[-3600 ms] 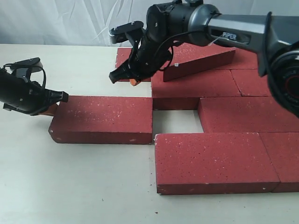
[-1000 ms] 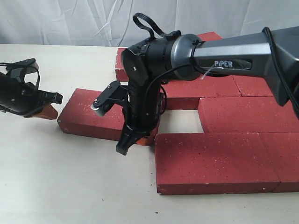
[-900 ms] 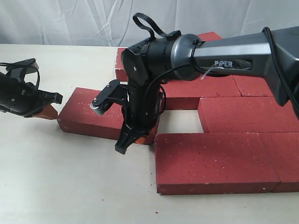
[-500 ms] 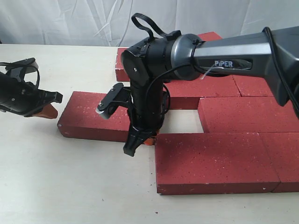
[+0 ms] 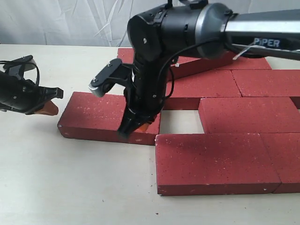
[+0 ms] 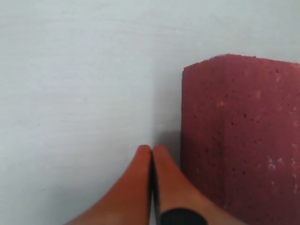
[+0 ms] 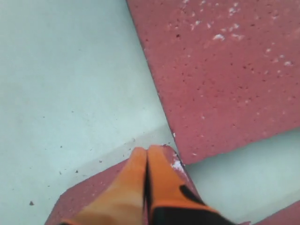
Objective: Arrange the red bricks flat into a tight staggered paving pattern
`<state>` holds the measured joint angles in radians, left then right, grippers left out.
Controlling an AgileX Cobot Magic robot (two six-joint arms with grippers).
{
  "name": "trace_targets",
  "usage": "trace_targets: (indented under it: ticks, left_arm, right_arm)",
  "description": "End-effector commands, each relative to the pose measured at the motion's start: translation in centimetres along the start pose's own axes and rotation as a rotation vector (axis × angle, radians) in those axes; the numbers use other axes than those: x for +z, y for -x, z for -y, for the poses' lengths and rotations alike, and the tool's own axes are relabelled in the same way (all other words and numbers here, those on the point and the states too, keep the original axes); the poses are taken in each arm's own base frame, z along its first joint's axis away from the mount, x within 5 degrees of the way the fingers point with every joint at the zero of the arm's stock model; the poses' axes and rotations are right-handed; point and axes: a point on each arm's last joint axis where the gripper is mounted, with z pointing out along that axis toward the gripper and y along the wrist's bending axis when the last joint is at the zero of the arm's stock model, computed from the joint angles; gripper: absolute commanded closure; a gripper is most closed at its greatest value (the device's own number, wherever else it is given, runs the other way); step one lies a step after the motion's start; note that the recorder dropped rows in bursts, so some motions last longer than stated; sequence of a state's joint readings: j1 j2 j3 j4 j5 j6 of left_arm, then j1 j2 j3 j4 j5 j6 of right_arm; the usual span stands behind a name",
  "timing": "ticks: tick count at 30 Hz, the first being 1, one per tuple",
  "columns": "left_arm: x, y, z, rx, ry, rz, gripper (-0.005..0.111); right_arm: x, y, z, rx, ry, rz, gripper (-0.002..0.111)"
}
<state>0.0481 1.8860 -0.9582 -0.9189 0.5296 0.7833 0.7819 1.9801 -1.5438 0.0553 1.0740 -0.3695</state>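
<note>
While right tool sits pinched at brick corner | left tool pinched | gap adjoining

Right arm: glossy black, bulbous rounded joint housings. Silver-grey forearm tube, white "PIPER" lettering on a black band. Thin black cable looped by the wrist, thin white wire beside the lettering. Black camera bracket with a grey end, off the wrist. Right gripper: black tapered body, orange fingers, black patch on one. Left arm: matte black, black cable loop on top. Left gripper: same orange fingers, black patch at the base of one.
</note>
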Motion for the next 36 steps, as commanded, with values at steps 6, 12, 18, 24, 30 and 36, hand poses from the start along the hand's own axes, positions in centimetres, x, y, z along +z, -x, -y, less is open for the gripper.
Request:
trace_targets:
  ticks: [6, 12, 18, 24, 30, 36]
  left_arm:
    - [2.2, -0.6, -0.5, -0.082, -0.043, -0.031, 0.107]
    - [2.4, -1.2, 0.2, -0.045, -0.102, -0.093, 0.107]
    - [2.3, -1.6, 0.4, -0.018, -0.121, -0.138, 0.107]
    - [2.5, -2.7, 0.3, -0.041, -0.133, -0.173, 0.107]
    - [2.5, -3.4, 0.6, -0.056, -0.175, -0.2, 0.107]
    - [2.7, -3.6, 1.3, -0.039, -0.188, -0.216, 0.107]
  right_arm:
    - [-2.3, -3.3, 5.2, 0.185, 0.023, 0.04, 0.109]
    - [-1.4, -7.3, 7.0, 0.288, 0.023, 0.005, 0.109]
    - [-0.9, -9.9, 6.9, 0.327, 0.005, 0.009, 0.109]
    - [0.4, -10.8, 6.2, 0.358, 0.023, 0.034, 0.109]
    - [0.8, -10.6, 6.1, 0.355, 0.025, 0.076, 0.109]
    - [0.7, -11.4, 7.2, 0.338, -0.104, 0.013, 0.109]
